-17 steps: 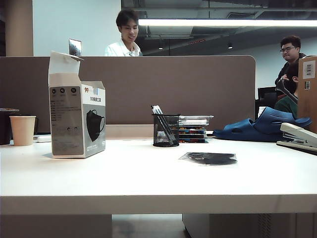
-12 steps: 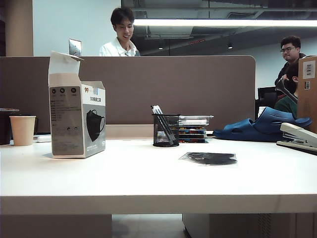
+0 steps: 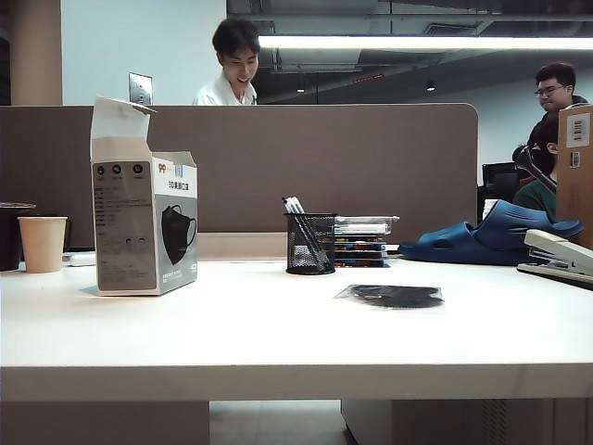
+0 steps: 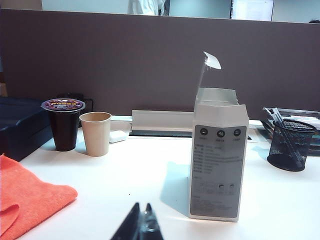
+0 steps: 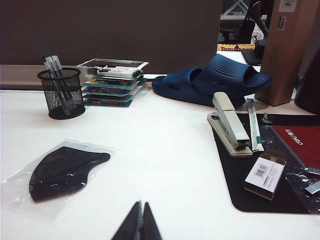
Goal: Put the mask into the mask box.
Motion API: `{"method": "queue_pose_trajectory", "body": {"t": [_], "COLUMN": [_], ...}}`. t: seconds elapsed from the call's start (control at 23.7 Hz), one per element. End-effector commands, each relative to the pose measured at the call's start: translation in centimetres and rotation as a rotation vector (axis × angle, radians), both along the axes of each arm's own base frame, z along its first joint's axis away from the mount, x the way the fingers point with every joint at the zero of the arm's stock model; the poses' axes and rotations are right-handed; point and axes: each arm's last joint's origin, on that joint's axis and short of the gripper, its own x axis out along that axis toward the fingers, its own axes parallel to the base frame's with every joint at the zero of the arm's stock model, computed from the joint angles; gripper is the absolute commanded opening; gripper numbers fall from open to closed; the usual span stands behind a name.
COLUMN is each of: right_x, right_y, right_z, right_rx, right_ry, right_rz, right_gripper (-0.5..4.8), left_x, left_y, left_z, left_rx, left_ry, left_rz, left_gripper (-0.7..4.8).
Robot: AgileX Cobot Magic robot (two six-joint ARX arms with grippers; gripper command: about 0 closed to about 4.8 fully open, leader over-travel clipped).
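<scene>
Mask [image 5: 62, 171] flat on table, near closed right gripper [image 5: 140, 214].

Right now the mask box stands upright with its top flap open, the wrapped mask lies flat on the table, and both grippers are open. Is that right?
Not quite. The mask box stands upright with its flap open, and the mask lies flat on the table. But the left gripper and the right gripper are both shut, fingertips together, as each wrist view shows.
</scene>
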Motion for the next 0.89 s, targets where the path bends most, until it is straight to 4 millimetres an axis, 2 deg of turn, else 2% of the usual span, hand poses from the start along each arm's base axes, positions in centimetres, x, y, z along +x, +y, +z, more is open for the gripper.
{"method": "queue_pose_trajectory", "body": {"t": [0.04,0.3,0.51,0.68,0.76,0.89], "right_x": [-0.1,-0.4,-1.3,-1.9,-1.7,-1.1], "right_y": [0.0,0.2,0.1,0.0,0.1,0.1], "right_z": [0.4,1.1,3.1,6.0,7.8,9.4], "right_rx": [0.021,0.047,0.045,0.048,0.046,0.043], "right_ry": [-0.026,0.012,0.065,0.024,0.073,0.142], "right_rz": [0.014,0.063,0.057,0.058,0.057,0.058], "right_gripper": [-0.09,-0.09,-0.09,-0.09,-0.09,-0.09], "left_x": [-0.1,-0.1,-0.2,-0.3,-0.4,-0.4], "left_y": [0.0,-0.2,-0.6,-0.9,-1.0,-1.2], "left_z": [0.3,0.4,0.7,0.7,0.7,0.7], "left_rx": [0.002,0.018,0.045,0.061,0.073,0.083], "left_ry": [-0.014,-0.018,-0.027,-0.026,-0.025,-0.024], "left_rz": [-0.001,-0.082,-0.213,-0.299,-0.359,-0.405], "left_gripper": [-0.06,-0.06,-0.06,-0.06,-0.06,-0.06]}}
